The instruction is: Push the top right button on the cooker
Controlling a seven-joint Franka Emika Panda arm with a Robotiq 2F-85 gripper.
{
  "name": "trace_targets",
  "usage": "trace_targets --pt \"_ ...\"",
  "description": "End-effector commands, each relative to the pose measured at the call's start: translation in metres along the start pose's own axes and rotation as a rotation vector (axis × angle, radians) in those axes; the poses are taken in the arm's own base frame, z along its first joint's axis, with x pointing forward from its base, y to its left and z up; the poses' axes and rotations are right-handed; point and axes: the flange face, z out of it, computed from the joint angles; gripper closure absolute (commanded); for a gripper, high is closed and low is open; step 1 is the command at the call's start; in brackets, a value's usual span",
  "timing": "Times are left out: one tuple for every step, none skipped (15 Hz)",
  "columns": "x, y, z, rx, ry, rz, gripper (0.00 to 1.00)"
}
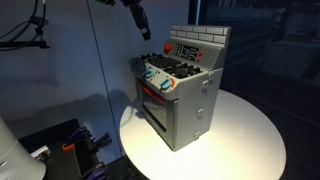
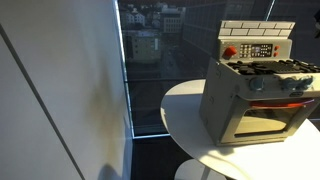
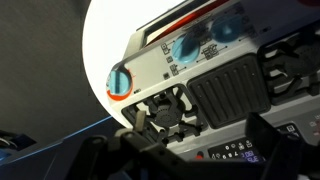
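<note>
Round white surface (image 1: pixel 250 140) with cooker (image 1: pixel 180 95) mid-frame, gripper (image 1: pixel 145 30) hovering over it at upper centre, apparently spread in wrist view; risks: wide jaws catching neighbouring back-panel buttons (image 1: pixel 186 50), or off-centre push sliding light cooker toward surface edge.

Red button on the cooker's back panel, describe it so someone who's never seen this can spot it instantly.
A grey cooker stands on the round white table, with a brick-pattern back panel rising behind its burners. On that panel's dark control strip, the red button sits at the left end seen from the oven-door side. It alone is big, round and red; the rest look small and pale, except two small red ones at the right end.
</note>
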Motion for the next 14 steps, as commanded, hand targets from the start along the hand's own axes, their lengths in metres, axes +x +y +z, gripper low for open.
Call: trace_targets --pt "0.024 0.003 0.006 0.005 0.018 0.032 0.0" --pt "0.029 0.005 0.009 0.006 0.021 0.039 0.0" --pt "0.034 0.006 0.014 0.007 0.022 0.043 0.0" --pt "0.039 0.008 0.019 0.008 0.022 0.048 0.0" --pt "0.045 0.009 0.025 0.007 0.029 0.054 0.0" --pt "0.049 0.01 0.03 0.006 0.032 0.057 0.0" --pt "0.056 0.011 0.037 0.003 0.038 0.058 0.0" --pt "0.061 0.011 0.043 0.001 0.044 0.059 0.0" --pt "0.066 0.011 0.049 -0.001 0.049 0.06 0.0" --pt "0.072 0.011 0.055 -0.001 0.052 0.061 0.0" --pt "0.077 0.011 0.06 -0.001 0.056 0.061 0.0" --pt "0.084 0.01 0.065 0.002 0.062 0.064 0.0" --pt "0.09 0.009 0.068 0.005 0.071 0.066 0.0" --pt "0.096 0.007 0.07 0.01 0.081 0.069 0.0"
